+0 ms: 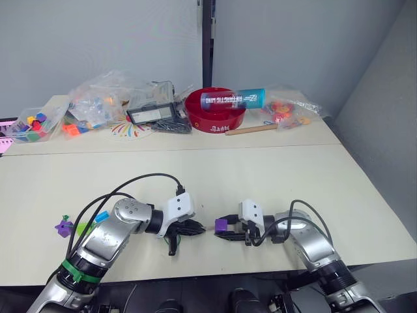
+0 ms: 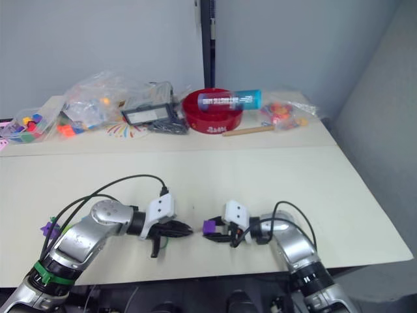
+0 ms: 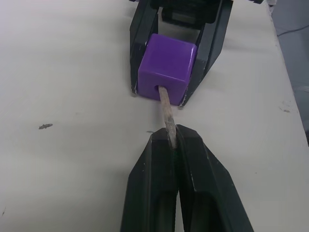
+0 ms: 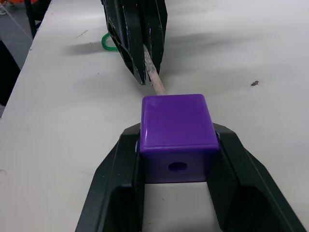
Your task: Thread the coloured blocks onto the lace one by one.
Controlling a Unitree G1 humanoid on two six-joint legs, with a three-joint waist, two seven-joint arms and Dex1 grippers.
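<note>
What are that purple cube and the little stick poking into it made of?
The purple cube looks like moulded plastic: smooth, slightly glossy faces, rounded edges, a clean round hole. The stick, the lace's tip, is pale, matt and speckled; it could be wood or stiffened cord, hard to tell.

Even, diffuse light is falling from above, leaving the pale surface bright without harsh glare. Soft shadows are pooling just under the arms and beneath the purple block between the right jaws. In the right wrist view a dim shadow is trailing across the surface behind the left gripper. The block's top is catching a faint sheen. In the wrist views the nearest jaws are looking slightly soft, while the block is staying sharp. The far clutter is reading a little hazy in the eye views.
</note>
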